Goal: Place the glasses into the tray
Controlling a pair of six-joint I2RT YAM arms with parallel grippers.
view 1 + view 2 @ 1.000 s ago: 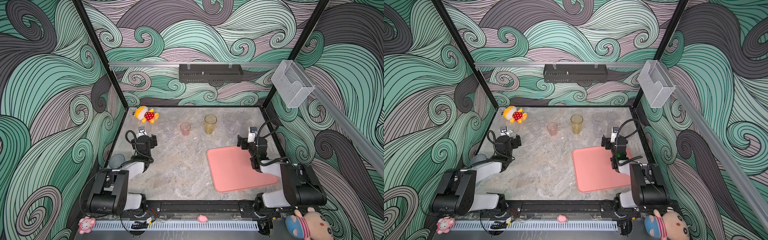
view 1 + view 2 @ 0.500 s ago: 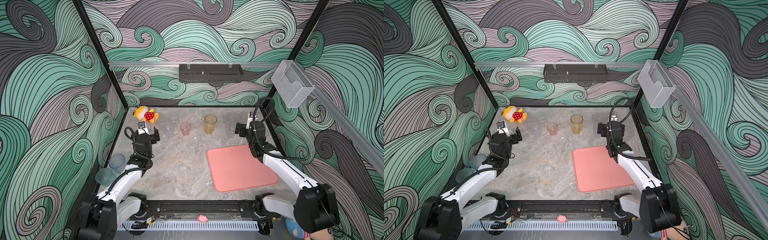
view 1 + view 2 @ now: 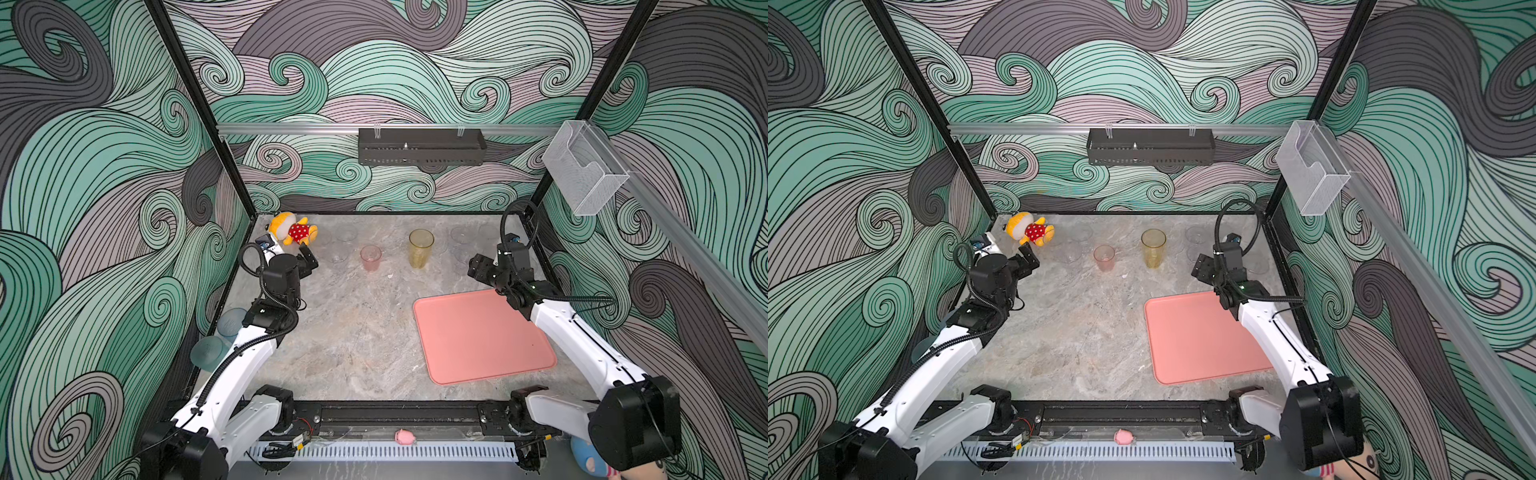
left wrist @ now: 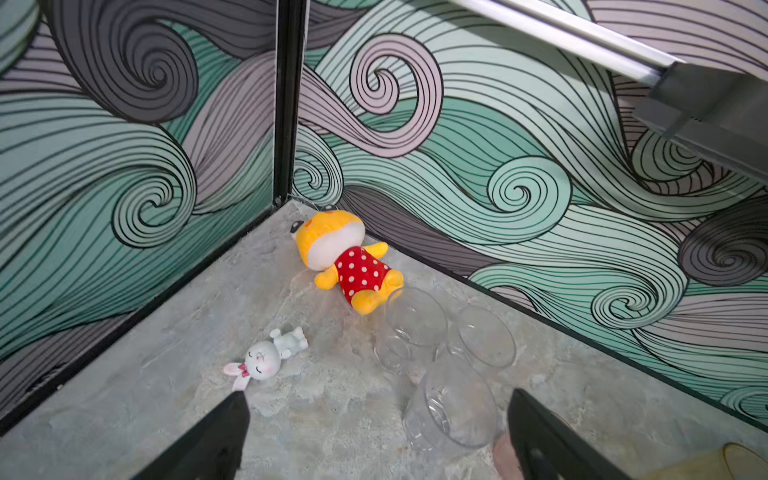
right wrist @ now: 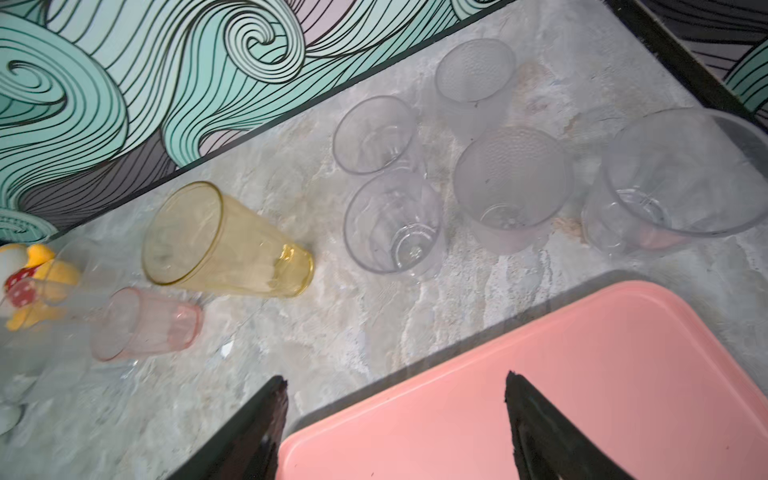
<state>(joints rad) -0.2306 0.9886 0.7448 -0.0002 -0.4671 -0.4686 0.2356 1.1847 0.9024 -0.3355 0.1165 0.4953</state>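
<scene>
Left end effector point(image 4: 378, 395) spread near clear glasses point(image 4: 451, 409), right end effector point(image 5: 395, 377) spread — by tray point(image 5: 582, 374)

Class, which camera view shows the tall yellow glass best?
The right wrist view: the yellow glass is close, large and whole. Both top views show the glass whole and upright, but small. The left wrist view catches only a bit of its rim at the picture's edge.

Count: clear glasses point(image 5: 392, 220), 8; yellow glass point(image 3: 420, 248), 1; pink glass point(image 3: 370, 257), 1; blue-grey glasses point(image 3: 230, 324), 2; tray point(image 3: 478, 332), 1; toys point(image 3: 293, 232), 4.
</scene>
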